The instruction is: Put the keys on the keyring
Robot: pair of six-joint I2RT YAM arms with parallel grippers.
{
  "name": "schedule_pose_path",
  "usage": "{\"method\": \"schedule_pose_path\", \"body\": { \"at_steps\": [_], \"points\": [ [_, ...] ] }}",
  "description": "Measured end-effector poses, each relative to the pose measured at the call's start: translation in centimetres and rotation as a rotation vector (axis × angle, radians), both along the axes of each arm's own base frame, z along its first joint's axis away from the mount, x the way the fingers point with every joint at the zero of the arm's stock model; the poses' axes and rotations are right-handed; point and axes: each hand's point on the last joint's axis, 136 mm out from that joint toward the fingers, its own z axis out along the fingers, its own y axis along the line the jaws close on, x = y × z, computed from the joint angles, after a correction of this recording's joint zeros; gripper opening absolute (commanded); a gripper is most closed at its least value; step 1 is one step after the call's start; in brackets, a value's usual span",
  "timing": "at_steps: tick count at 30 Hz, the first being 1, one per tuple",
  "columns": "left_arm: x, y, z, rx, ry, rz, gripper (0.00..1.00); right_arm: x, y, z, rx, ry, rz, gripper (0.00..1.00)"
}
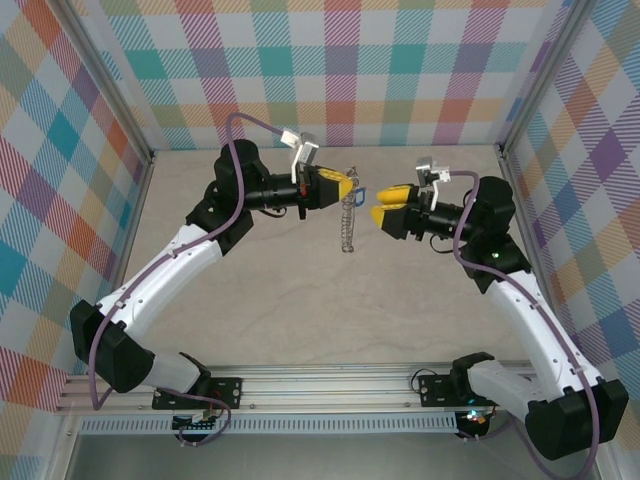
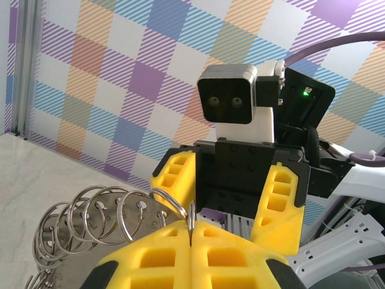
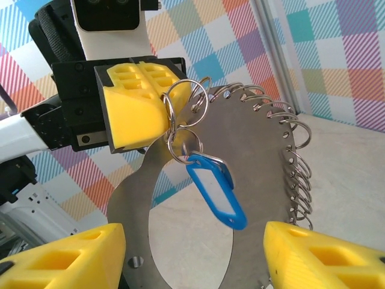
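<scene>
my left hand (image 1: 345,186) is clamped tight on the keyring (image 3: 264,156), fingers together w/ the thin metal rim pinched between the pads. i hold it up off the table (image 1: 280,300), hanging roughly upright btwn the two arms. that way the wire loops (image 2: 90,220) along its edge are free to reach and the big hoop can't swing. my right hand (image 1: 378,203) faces it from the other side, fingers well apart, gripping nothing, one finger to each side of the hoop's lower part as the right wrist cam sees it.

the keys (image 3: 216,198) hang just beside my left fingertips. the blue tag w/ white label dangles from a small split ring that links into a loop at the hoop's rim. my guess is it's already threaded on, and i keep the right hand open to reach in and close on the tag next.

hard to tell:
- the silver key itself, can't pick it out, prob. behind the tag or lost in the rings
- exactly which loop the split ring passes thru, since my left fingers cover that spot
- the hoop's bottom edge, cut off in the right wrist cam
- from the top cam the hoop is edge-on, just a thin strip, w/ the tag a blue speck
</scene>
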Motion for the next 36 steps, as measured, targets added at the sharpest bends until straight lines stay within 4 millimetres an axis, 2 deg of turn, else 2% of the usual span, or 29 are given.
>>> {"method": "schedule_pose_path", "body": {
  "at_steps": [11,14,17,21,23,30,36],
  "points": [
    [-1.2,-0.7,0.0,0.000,0.000,-0.048,0.00,0.9,1.6,-0.9,0.000,0.040,0.058,0.64],
    [-1.4,-0.8,0.0,0.000,0.000,-0.054,0.00,1.0,1.8,-0.5,0.006,0.029,0.062,0.58],
    [-1.5,-0.9,0.0,0.000,0.000,-0.056,0.00,0.7,1.8,0.0,0.014,0.019,0.075,0.42],
    [-1.4,-0.9,0.0,0.000,0.000,-0.052,0.00,0.3,1.9,0.4,0.024,0.014,0.098,0.10],
    [-1.3,-0.9,0.0,0.000,0.001,-0.045,0.00,0.0,1.9,0.5,0.029,0.013,0.106,0.00],
    [-1.0,-0.9,0.0,-0.002,0.010,-0.024,0.00,-0.8,1.8,0.7,0.037,0.008,0.111,0.00],
    [-1.0,-0.9,-0.2,-0.014,0.022,-0.008,0.00,-1.3,2.6,0.3,0.036,0.016,0.119,0.00]
  ]
}}
